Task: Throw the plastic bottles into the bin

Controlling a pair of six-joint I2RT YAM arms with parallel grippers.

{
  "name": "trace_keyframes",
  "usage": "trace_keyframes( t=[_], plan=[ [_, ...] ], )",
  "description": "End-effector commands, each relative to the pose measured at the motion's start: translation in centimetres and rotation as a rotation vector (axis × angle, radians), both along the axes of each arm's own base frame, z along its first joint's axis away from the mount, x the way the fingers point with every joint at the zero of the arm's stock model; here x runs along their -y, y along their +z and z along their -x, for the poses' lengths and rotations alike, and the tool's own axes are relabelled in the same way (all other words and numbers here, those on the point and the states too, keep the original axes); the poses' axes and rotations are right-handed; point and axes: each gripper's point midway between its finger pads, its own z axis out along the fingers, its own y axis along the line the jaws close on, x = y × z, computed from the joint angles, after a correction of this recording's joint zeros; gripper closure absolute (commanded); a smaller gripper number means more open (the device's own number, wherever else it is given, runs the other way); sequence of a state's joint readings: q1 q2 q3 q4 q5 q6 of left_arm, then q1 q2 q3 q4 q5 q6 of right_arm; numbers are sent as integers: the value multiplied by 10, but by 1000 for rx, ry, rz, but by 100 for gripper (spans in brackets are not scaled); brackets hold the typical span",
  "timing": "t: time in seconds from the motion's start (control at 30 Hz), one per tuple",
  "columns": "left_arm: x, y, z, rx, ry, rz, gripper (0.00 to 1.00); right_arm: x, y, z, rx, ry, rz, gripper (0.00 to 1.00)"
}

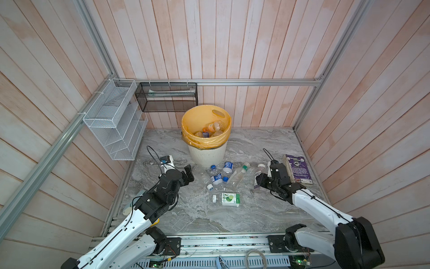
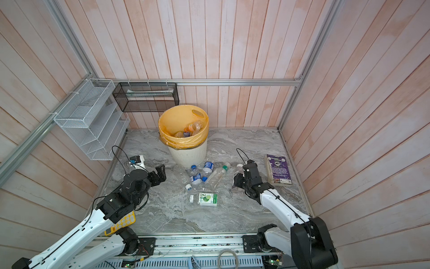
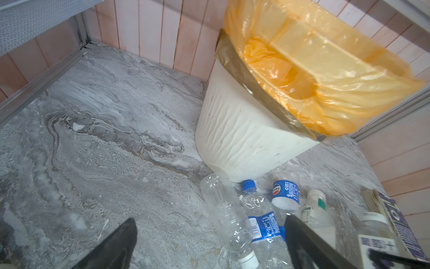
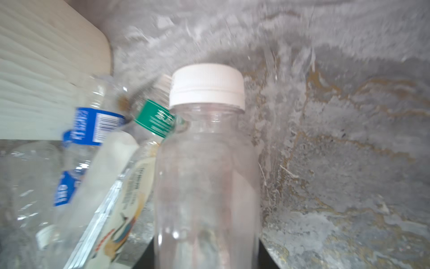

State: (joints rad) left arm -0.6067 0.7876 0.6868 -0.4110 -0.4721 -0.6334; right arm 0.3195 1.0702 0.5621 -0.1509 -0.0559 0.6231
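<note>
At centre right in a top view, the right end effector (image 1: pixel 262 181) is clamping a white-capped bottle (image 4: pixel 207 163), its label unreadable; the left end effector (image 1: pixel 189 174) is gaping empty, lower left of the bin (image 1: pixel 207 154).

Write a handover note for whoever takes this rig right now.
Left pincer: open, empty, hovering beside the unlabelled clear bottle.
Right pincer: shut on the white-capped clear bottle, beside the purple book; lifted or not, cannot tell.
Done: several bottles lie in the bin, an orange-labelled bottle among them.
Left: bin the held bottle, then about six loose ones on the marble table before the bin, including a blue-labelled bottle, the green-capped bottle and the green-labelled bottle.
</note>
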Motion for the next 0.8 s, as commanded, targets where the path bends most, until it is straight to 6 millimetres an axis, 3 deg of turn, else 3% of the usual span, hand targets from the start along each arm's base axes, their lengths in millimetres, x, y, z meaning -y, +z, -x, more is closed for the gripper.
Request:
trace_keyframes(
  t=[0.0, 0.13, 0.27, 0.37, 0.47, 0.5, 0.57, 0.6, 0.67, 0.77],
  plan=[
    [-8, -28, 4, -76, 21, 40, 0, 0, 68, -16, 176, 9, -65, 61],
    [-4, -50, 9, -136, -2, 58, 0, -4, 145, -33, 326, 34, -110, 61],
    [2, -63, 13, -176, -38, 67, 0, -27, 223, -59, 467, 112, -206, 61],
    [7, -69, 15, -197, -56, 57, 0, -64, 280, -82, 563, 221, -323, 63],
    [17, -71, 16, -196, -87, 34, 0, -126, 319, -101, 603, 359, -337, 61],
    [22, -72, 17, -199, -100, 21, 0, -164, 321, -100, 582, 455, -337, 59],
    [31, -77, 17, -216, -116, -2, 0, -208, 323, -107, 533, 569, -323, 53],
    [35, -80, 18, -227, -125, -8, 0, -226, 313, -118, 491, 600, -301, 49],
    [41, -82, 18, -245, -135, -19, 0, -232, 304, -133, 436, 576, -250, 33],
    [47, -82, 19, -244, -140, -42, 0, -220, 304, -147, 453, 505, -197, 17]
  ],
)
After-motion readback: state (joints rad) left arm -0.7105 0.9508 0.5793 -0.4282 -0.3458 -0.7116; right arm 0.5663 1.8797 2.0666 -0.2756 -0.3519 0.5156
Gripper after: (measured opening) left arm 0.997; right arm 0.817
